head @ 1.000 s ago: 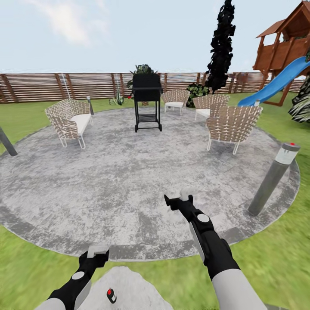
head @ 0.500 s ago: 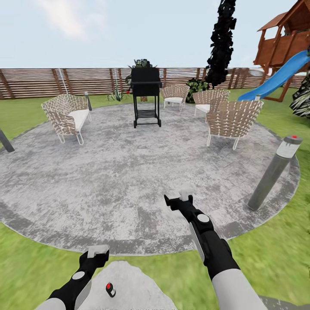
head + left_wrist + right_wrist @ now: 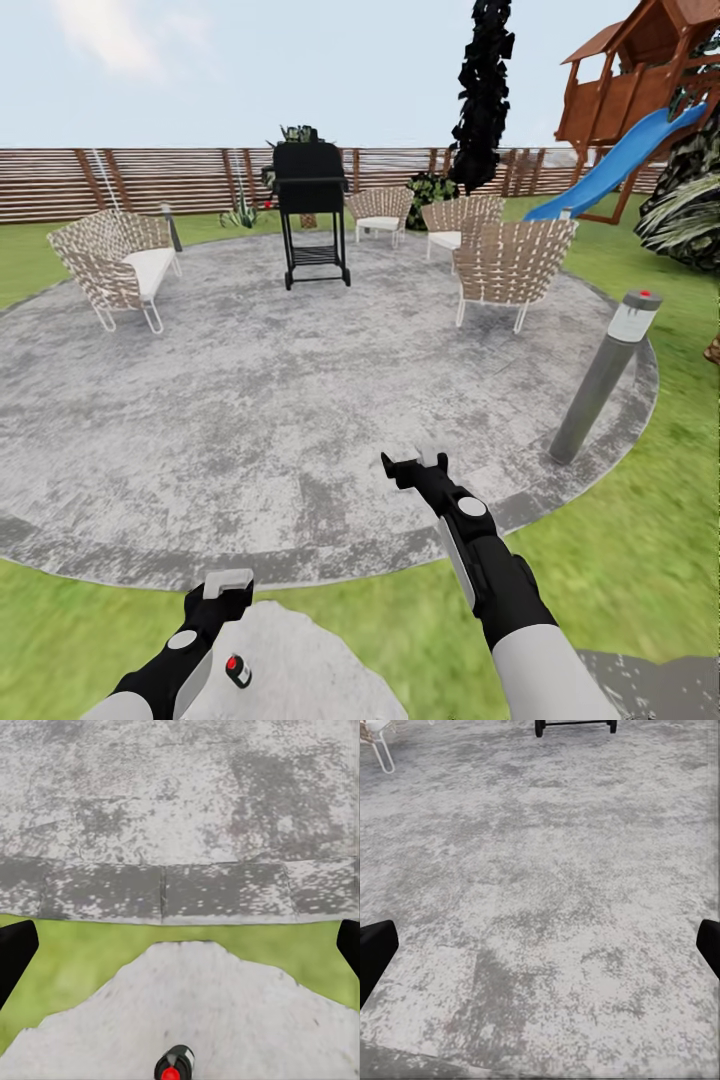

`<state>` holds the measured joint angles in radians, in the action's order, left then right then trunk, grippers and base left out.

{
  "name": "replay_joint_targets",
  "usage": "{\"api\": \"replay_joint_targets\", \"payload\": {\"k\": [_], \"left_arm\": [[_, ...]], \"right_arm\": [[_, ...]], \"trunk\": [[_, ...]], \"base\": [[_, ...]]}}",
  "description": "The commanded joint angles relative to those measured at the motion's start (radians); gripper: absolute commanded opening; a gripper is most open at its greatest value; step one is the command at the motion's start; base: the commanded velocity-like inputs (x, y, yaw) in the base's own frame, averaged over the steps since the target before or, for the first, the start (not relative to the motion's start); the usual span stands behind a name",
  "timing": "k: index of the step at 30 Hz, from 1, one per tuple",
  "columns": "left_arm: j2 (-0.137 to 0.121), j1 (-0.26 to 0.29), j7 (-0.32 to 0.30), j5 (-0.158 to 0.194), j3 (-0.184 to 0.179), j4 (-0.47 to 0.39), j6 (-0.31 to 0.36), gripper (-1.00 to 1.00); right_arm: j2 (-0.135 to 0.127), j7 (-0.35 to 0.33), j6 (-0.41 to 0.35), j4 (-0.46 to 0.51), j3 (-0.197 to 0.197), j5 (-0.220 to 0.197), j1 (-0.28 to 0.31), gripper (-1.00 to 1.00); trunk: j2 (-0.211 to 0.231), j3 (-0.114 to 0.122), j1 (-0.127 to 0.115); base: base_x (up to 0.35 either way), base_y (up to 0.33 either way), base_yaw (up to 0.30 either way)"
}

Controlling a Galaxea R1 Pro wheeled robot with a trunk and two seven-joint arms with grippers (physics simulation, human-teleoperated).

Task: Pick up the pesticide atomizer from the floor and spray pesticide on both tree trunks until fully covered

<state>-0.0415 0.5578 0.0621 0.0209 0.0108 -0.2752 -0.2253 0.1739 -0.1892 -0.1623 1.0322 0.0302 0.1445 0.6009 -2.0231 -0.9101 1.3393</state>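
I am in the garden, on the grass at the edge of a round grey stone patio. The pesticide atomizer is in view; the two thick-trunked trees are out of view. My left gripper hangs low over a pale stepping stone, open and empty; in the left wrist view its dark fingertips sit at the picture's edges. My right gripper reaches out over the patio's near rim, also open and empty, with both fingertips showing in the right wrist view.
The pesticide atomizer, a small dark cylinder with a red top, stands on the stepping stone. A grey bollard lamp leans at the patio's right edge. A black grill and wicker chairs stand farther back. Behind them are the slatted fence and a playhouse with a blue slide.
The whole picture has shifted left and slightly up, so the camera has turned right. Both arms keep the same pose in the view.
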Motion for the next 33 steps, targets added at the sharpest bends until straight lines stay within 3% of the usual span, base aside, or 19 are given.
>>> {"api": "replay_joint_targets", "payload": {"k": [1,20,22,26,33], "left_arm": [[0.0,0.001,0.001,0.002,0.001,0.001,-0.003,1.0],[-0.001,0.001,0.001,0.004,0.001,0.005,-0.005,1.0],[-0.003,0.001,0.001,0.007,0.01,0.005,-0.006,1.0],[-0.02,0.001,0.0,0.037,0.073,0.004,-0.009,1.0],[-0.025,0.001,-0.002,0.043,0.092,0.004,-0.009,1.0]], "right_arm": [[0.001,-0.004,-0.005,0.002,-0.001,0.01,0.0,1.0],[0.001,-0.004,-0.005,0.003,-0.001,0.01,0.0,1.0],[0.001,-0.004,-0.005,0.003,-0.001,0.01,0.0,1.0],[0.001,-0.004,-0.005,0.004,-0.001,0.01,0.0,1.0],[0.001,-0.004,-0.006,0.005,-0.001,0.01,0.0,1.0]], "trunk": [[-0.008,-0.006,0.004],[-0.141,-0.095,0.077],[-0.155,-0.105,0.084],[-0.183,-0.124,0.1],[-0.232,-0.157,0.126]], "base": [[0.0,0.0,-0.05],[0.0,0.0,-0.004],[0.0,0.0,0.0],[0.0,0.0,0.0],[0.0,0.0,0.011]]}}
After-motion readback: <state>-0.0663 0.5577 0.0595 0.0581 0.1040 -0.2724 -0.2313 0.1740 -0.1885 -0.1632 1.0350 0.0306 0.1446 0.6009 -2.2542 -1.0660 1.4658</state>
